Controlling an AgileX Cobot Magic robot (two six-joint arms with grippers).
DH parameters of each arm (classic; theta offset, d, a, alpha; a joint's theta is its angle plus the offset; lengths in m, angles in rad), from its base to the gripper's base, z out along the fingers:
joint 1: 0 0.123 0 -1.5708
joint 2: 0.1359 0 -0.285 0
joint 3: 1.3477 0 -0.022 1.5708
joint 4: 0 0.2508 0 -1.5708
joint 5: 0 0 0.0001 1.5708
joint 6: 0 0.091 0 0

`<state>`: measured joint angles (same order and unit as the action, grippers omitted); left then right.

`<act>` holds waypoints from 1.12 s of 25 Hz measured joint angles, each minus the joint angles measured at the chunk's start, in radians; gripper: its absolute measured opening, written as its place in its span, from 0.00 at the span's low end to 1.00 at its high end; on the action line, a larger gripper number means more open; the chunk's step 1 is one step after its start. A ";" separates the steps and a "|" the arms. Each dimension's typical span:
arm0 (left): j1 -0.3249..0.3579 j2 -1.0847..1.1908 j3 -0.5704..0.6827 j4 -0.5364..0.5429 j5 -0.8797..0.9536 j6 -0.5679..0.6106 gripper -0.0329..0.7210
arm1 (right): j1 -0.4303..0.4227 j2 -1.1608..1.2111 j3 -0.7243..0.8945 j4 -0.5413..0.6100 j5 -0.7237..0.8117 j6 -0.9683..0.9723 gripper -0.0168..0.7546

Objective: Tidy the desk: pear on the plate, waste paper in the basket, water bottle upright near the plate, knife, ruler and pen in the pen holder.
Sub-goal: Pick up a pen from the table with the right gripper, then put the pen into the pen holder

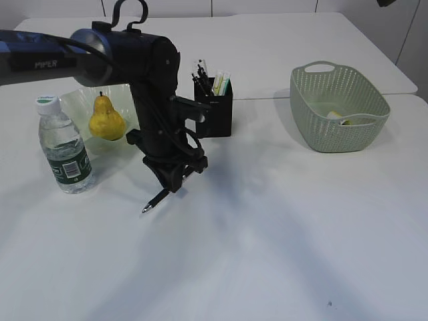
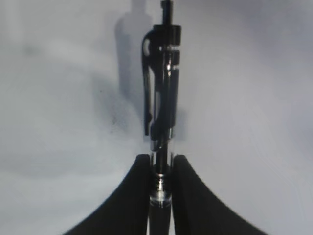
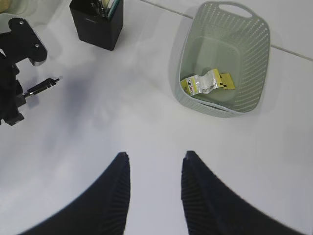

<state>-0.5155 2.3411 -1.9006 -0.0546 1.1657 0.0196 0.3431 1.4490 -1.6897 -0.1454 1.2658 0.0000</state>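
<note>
Left claw [image 2: 160, 164]: clenched on the pen [image 2: 164, 93], lifted clear of the tabletop [image 1: 267, 234].
Pen axis: runs straight out past the fingertips, slanting down and leftward in the exterior view.
Pen holder [image 1: 214, 107]: behind the left claw and slightly right, near, already holding other items.
Right claw [image 3: 154, 164]: released, empty, well apart from the pen.
Nearer arm: left.
Next move, judged: tip the pen upright over the pen holder.
</note>
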 joint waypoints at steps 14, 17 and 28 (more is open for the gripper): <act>0.000 -0.207 -0.004 0.004 -0.119 0.002 0.13 | 0.000 0.000 0.000 -0.002 0.000 0.000 0.41; 0.000 -0.258 -0.004 0.004 -0.149 0.002 0.13 | 0.000 0.000 0.000 -0.002 0.000 0.000 0.41; 0.000 -0.423 -0.004 0.029 -0.365 -0.007 0.13 | 0.000 0.000 0.000 -0.008 0.000 0.000 0.41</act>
<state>-0.5155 1.9181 -1.9049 -0.0253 0.8003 0.0128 0.3431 1.4490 -1.6897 -0.1529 1.2658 0.0000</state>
